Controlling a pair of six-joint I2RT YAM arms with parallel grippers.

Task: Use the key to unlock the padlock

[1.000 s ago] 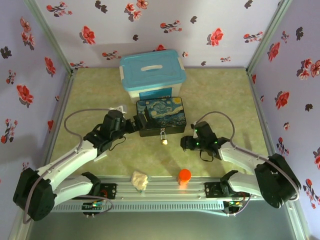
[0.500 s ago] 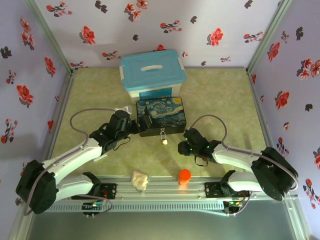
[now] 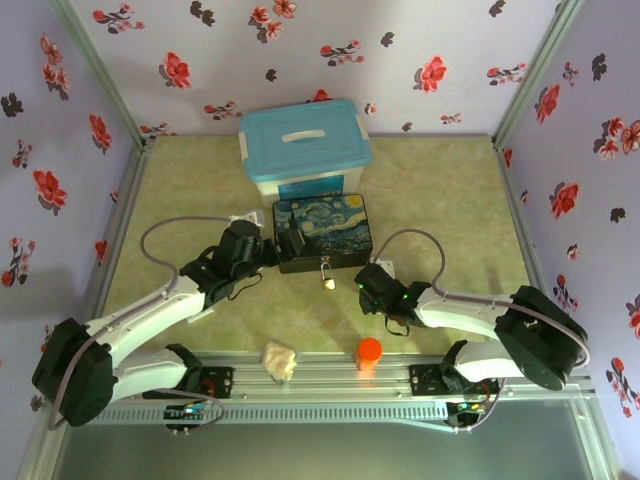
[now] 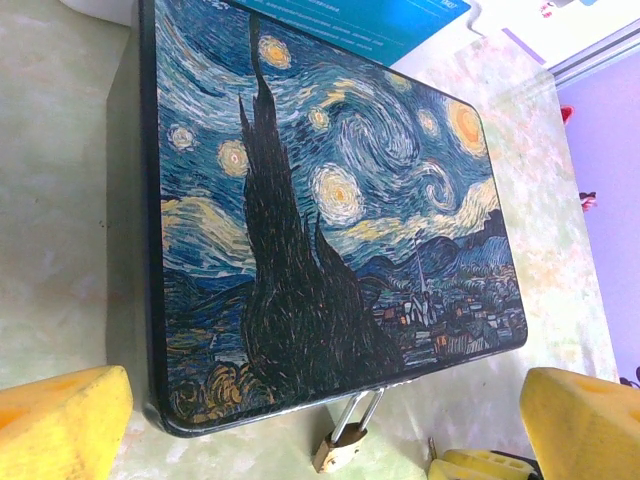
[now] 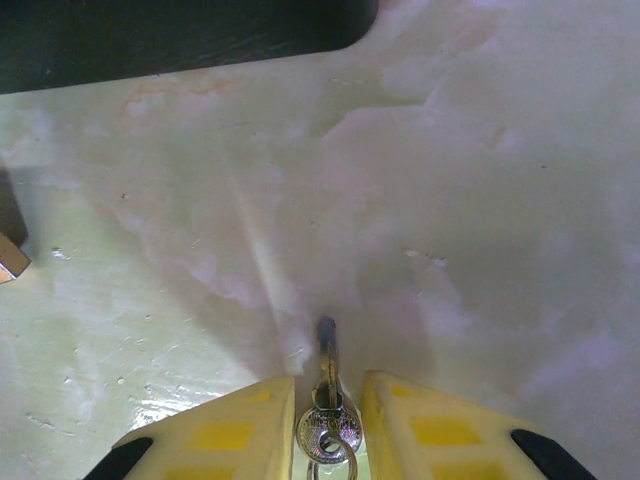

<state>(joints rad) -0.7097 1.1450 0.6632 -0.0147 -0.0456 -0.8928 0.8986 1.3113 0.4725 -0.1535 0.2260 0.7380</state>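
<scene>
From above, the tin (image 3: 322,232) with the painted night sky sits mid-tabletop (image 3: 450,200), just near of a blue-lidded box (image 3: 305,140). The padlock (image 3: 327,279) hangs off the middle of the tin's near side, shackle at the far end and brass body at the near end, so its long axis runs far to near. The left gripper (image 3: 277,247) is just beside the tin's left near corner. The right gripper (image 3: 366,284) is low on the tabletop to the right of the padlock, close to it but apart. An orange cylinder (image 3: 369,352) and a pale crumpled lump (image 3: 279,360) lie by the near rail.

The left wrist view shows the tin's lid (image 4: 330,230) close up, with the left gripper (image 4: 322,385) spread wide and holding nothing. Its yellow fingers (image 4: 60,420) sit at either lower corner. The padlock (image 4: 338,448) is plainer here: the thin silver shackle leans through the latch and the brass body rests on the tabletop.

The right wrist view shows the key (image 5: 327,350), which is too small to make out from above. The right gripper (image 5: 328,385) pinches it by its round head. The blade runs straight out ahead of the fingers (image 5: 230,435), pointing toward the tin's dark near edge (image 5: 180,30). A brass corner of the padlock (image 5: 10,258) shows at the left edge, well off the key's line.
</scene>
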